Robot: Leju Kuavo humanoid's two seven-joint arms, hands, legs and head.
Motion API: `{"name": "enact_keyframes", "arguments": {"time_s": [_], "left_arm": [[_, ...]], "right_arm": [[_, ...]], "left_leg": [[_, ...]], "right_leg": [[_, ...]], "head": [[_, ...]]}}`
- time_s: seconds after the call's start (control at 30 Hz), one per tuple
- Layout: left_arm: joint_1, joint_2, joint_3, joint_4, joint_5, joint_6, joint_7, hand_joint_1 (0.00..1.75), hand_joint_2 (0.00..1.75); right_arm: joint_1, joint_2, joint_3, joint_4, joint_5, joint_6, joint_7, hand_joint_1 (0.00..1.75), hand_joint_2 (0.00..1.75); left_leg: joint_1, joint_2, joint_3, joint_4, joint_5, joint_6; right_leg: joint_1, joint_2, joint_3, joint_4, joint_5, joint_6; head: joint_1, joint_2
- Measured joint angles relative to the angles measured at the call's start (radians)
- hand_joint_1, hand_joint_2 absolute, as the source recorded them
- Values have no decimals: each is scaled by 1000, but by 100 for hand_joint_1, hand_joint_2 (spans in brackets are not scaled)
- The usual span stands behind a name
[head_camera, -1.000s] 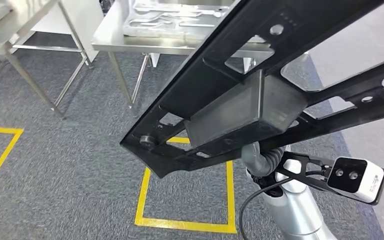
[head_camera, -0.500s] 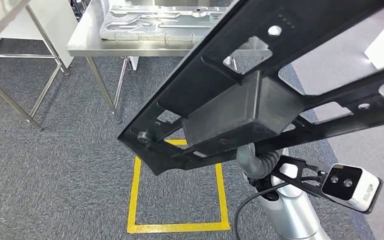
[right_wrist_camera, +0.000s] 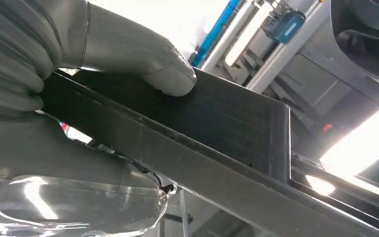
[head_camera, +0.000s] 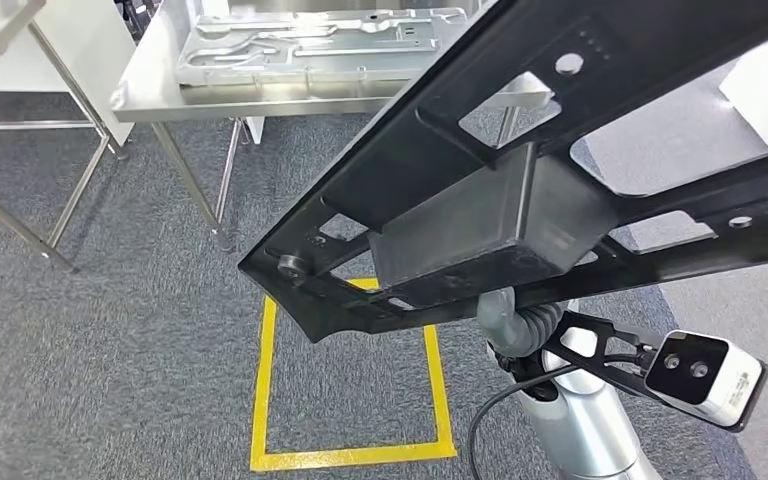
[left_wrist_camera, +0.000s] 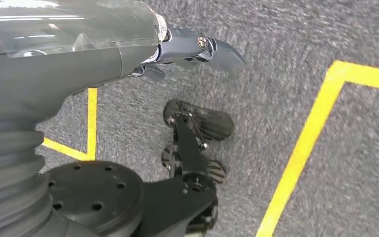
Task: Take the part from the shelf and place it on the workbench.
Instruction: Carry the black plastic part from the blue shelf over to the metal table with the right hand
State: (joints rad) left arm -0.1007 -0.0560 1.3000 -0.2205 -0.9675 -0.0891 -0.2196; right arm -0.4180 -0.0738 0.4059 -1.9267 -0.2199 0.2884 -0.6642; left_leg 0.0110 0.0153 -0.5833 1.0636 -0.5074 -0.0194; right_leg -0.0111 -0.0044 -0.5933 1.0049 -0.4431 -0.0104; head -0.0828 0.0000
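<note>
Right hand [right_wrist_camera: 79,123] grips the long black plastic frame part [head_camera: 520,190]: in the right wrist view its grey thumb [right_wrist_camera: 163,74] presses flat on one face of the part's dark box-shaped block while the rest of the hand wraps the edge beneath. From the head view the same part runs slantwise across the picture, held up in the air above the grey carpet floor [head_camera: 110,340], its blunt end with a round boss low and toward the middle, its cut-out windows and box-shaped block facing the camera; there the hand itself is hidden behind the part, and the silver right arm [head_camera: 580,420] with its ribbed grey cuff and the small white wrist camera [head_camera: 705,378] comes up from below.

Left hand [left_wrist_camera: 177,49] shows in the left wrist view, hanging over the carpet with dark fingers [left_wrist_camera: 217,49] curled in and nothing in them.

Beyond the part, in the head view, stands a stainless steel bench [head_camera: 150,90] carrying a flat silver metal plate with pressed channels [head_camera: 310,45]. A yellow tape square [head_camera: 350,390] lies on the carpet below the part's low end. The right wrist view looks upward past the part to bright ceiling lights [right_wrist_camera: 360,148] and a blue pipe [right_wrist_camera: 217,29].
</note>
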Motion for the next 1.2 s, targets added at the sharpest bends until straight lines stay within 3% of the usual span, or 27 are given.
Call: {"name": "enact_keyframes", "arguments": {"time_s": [0.1,0.13,0.17,0.23,0.3,0.33,0.43,0.5,0.6,0.63,0.67,0.7,0.77,0.83,0.9,1.0,1.03,1.1,1.13,1.17,1.2], "left_arm": [[3,1,0,0,2,0,0,0,175],[5,1,0,0,3,1,-1,0,175],[6,1,0,0,4,1,-1,0,175],[7,2,0,0,5,1,-2,0,175],[6,3,0,0,4,1,-4,0,175],[6,4,0,0,4,1,-4,0,175],[6,3,0,0,4,1,-5,0,175],[6,2,0,0,4,1,-5,0,175],[5,2,0,0,6,1,-6,0,175],[6,3,0,0,6,1,-6,0,175],[6,3,0,0,6,1,-7,0,175],[6,3,0,0,6,0,-7,0,175],[7,2,0,0,6,0,-7,0,175],[6,2,0,0,6,-1,-7,0,175],[6,2,0,0,6,-1,-7,0,175],[3,3,0,0,7,-1,-10,0,175],[3,4,0,0,7,-1,-11,0,175],[5,4,0,0,8,0,-12,0,175],[7,4,0,0,8,0,-12,0,175],[9,4,0,0,8,0,-12,0,175],[10,4,0,0,8,1,-12,0,175]], "right_arm": [[2,0,0,1,0,0,-1,175,175],[3,0,0,1,0,0,-1,175,175],[4,0,0,1,1,0,-2,175,175],[4,0,0,1,1,0,-3,175,175],[4,0,0,1,2,0,-3,175,175],[4,0,0,1,2,0,-3,175,175],[5,0,0,0,3,-1,-3,175,175],[3,1,0,0,3,-1,-3,175,175],[4,0,0,1,3,-1,-3,175,175],[5,0,0,1,3,-1,-3,175,175],[5,0,0,1,3,-1,-3,175,175],[5,0,0,1,3,-1,-3,175,175],[2,0,0,1,3,0,-3,175,175],[-1,0,0,1,3,0,-3,175,175],[-2,0,-1,1,3,0,-4,175,175],[-5,1,-2,0,2,1,-4,175,175],[-6,1,-2,0,2,1,-4,175,175],[-8,1,-2,1,0,2,-5,175,175],[-8,1,-2,1,0,2,-5,175,175],[-7,1,-2,1,-1,2,-5,175,175],[-7,1,-2,1,-1,2,-5,175,175]], "left_leg": [[2,-5,-93,187,-82,-9],[2,-6,-116,225,-87,-11],[2,-6,-120,225,-72,-12],[2,-6,-76,117,3,-8],[0,-10,-21,-2,50,3],[-2,-12,-9,-30,55,9],[-2,-12,-4,-45,51,27],[3,-11,4,-54,53,39],[3,-9,10,-57,49,49],[3,-9,12,-57,47,50],[3,-9,15,-57,44,49],[3,-9,20,-57,41,47],[2,-10,31,-57,32,41],[0,-9,36,-54,23,30],[-2,-7,37,-56,18,18],[0,-5,31,-25,-7,3],[1,-6,11,21,-29,0],[2,-6,-64,160,-84,-4],[2,-6,-100,216,-97,-5],[2,-6,-121,241,-90,-6],[2,-6,-122,222,-61,-4]], "right_leg": [[3,4,3,-1,-3,-10],[4,7,4,-1,-5,-11],[5,11,6,0,-7,-11],[5,16,14,2,-14,-7],[8,20,17,8,-21,0],[9,21,16,10,-23,5],[9,21,15,11,-26,20],[8,18,0,49,-51,31],[1,15,-99,233,-127,44],[-1,15,-129,280,-134,47],[-3,13,-142,291,-122,49],[-5,12,-134,262,-92,49],[-5,4,-76,131,-16,44],[1,-1,-34,32,17,34],[7,1,-28,13,11,22],[0,4,-13,3,5,3],[-1,4,-6,0,2,-3],[2,4,3,0,-7,-11],[3,6,8,1,-12,-12],[4,7,14,1,-17,-12],[5,9,22,2,-23,-11]], "head": [[0,0],[0,0],[0,0],[0,0],[0,0],[0,0],[0,0],[0,0],[0,0],[0,0],[0,0],[0,0],[0,0],[0,0],[0,0],[0,0],[0,0],[0,0],[0,0],[0,0],[0,0]]}}
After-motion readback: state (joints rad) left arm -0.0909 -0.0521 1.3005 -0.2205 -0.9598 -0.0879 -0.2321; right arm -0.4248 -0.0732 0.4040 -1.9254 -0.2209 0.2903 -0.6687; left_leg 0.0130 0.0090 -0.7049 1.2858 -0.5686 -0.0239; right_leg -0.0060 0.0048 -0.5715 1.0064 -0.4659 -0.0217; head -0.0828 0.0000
